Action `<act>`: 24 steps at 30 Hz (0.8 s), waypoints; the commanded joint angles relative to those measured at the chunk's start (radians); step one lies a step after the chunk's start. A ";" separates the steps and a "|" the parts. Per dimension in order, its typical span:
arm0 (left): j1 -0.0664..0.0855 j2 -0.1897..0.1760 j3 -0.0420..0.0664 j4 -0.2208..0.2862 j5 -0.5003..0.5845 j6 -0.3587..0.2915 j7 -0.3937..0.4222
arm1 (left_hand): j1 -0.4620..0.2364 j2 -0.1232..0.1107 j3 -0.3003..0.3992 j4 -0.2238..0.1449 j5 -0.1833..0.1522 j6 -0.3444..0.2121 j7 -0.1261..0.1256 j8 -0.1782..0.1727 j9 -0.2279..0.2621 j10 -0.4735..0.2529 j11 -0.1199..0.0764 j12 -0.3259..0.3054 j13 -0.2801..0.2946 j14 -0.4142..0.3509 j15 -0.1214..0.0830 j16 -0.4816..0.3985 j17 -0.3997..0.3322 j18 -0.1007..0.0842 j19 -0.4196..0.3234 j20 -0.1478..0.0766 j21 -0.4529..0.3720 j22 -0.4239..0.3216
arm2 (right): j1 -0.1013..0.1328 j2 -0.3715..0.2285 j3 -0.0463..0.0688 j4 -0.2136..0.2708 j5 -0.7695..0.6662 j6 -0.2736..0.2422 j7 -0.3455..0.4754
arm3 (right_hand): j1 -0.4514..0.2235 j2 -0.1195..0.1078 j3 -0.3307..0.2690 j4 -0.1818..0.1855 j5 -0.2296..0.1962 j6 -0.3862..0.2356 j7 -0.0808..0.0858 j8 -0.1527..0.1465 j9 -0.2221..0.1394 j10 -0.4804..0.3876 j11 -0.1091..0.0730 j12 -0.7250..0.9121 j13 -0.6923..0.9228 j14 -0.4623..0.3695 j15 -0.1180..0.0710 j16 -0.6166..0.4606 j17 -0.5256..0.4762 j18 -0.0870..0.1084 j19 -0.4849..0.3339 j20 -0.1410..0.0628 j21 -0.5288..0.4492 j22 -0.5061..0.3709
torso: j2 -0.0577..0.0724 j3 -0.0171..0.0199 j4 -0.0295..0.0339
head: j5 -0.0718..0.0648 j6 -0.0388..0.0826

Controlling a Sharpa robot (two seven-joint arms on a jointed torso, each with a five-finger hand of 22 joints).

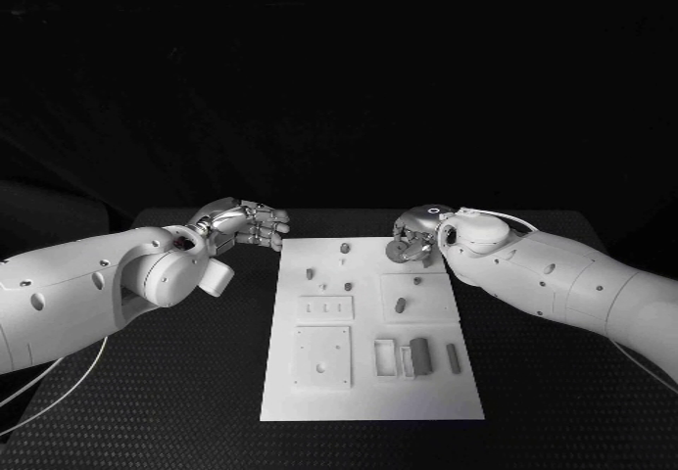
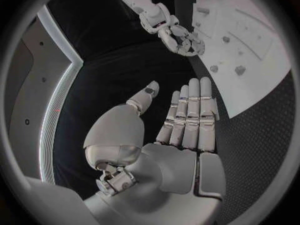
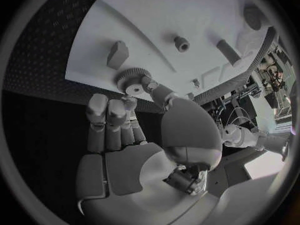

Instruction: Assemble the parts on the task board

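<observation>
Black table [image 1: 169, 392], dark room behind. White task board [image 1: 370, 401] sits mid-table with small parts [image 1: 419, 351], hard to make out. Right hand [image 1: 412, 238] pinches a gear [image 3: 130, 80] over the board's far edge; left hand [image 1: 243, 223] holds nothing, fingers straight.

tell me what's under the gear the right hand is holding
The right hand pinches the gear above the far right corner of the task board. Bare white board and a small upright peg lie nearby; the spot directly beneath is covered by the gear.
</observation>
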 commanded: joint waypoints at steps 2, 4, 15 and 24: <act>0.001 0.000 0.001 0.004 -0.003 0.008 0.006 | -0.004 -0.003 -0.004 0.001 0.000 -0.002 0.001 -0.007 -0.001 0.002 0.002 -0.006 0.000 0.002 0.005 -0.007 0.002 0.015 0.000 -0.005 -0.005 0.000 | -0.002 0.001 0.000 -0.003 -0.008 0.017 0.007 | 0.001 0.019 0.000 -0.015 0.002 0.058 0.047 0.004 0.001 -0.002 0.005 0.007 -0.003 0.001 0.007 0.001 0.002 0.085 -0.006 -0.002 0.008 0.018 | 0.000 0.0000 -0.0001 | 0.000 -0.001; 0.001 0.000 0.001 0.003 -0.003 0.008 0.006 | -0.004 -0.003 -0.004 0.001 0.000 -0.002 0.001 -0.007 -0.001 0.002 0.002 -0.006 0.000 0.002 0.005 -0.007 0.002 0.015 0.000 -0.005 -0.005 0.000 | -0.002 0.004 0.000 -0.008 -0.015 0.016 0.007 | 0.002 0.021 -0.001 -0.020 0.002 0.059 0.047 0.003 0.000 -0.002 0.005 0.008 -0.004 0.001 0.007 0.001 0.002 0.085 -0.007 -0.002 0.008 0.019 | 0.000 0.0002 0.0005 | -0.001 -0.002; 0.001 -0.004 0.001 0.007 -0.003 0.007 0.004 | -0.004 -0.003 -0.004 0.001 0.000 -0.002 0.001 -0.007 -0.001 0.003 0.002 -0.007 0.001 0.002 0.005 -0.008 0.002 0.015 0.000 -0.005 -0.006 0.000 | -0.005 0.010 -0.001 -0.021 -0.016 0.011 0.006 | -0.007 0.002 -0.005 -0.033 0.002 0.049 0.051 -0.010 -0.006 -0.005 0.009 0.011 -0.010 -0.001 0.010 0.000 0.002 0.085 -0.008 0.000 0.008 0.017 | 0.002 0.0006 0.0002 | -0.001 -0.005; 0.001 -0.007 0.001 0.009 -0.004 0.008 0.003 | -0.004 -0.003 -0.004 0.001 0.000 -0.002 0.001 -0.007 -0.001 0.003 0.002 -0.007 0.001 0.003 0.005 -0.008 0.003 0.015 0.001 -0.005 -0.006 0.000 | -0.006 0.010 -0.003 -0.031 -0.020 0.026 -0.003 | 0.006 0.006 0.005 -0.040 0.002 0.046 0.054 -0.016 -0.009 -0.010 0.012 0.012 -0.015 -0.003 0.013 -0.002 0.002 0.085 -0.009 0.000 0.007 0.015 | 0.001 0.0003 0.0005 | -0.001 -0.010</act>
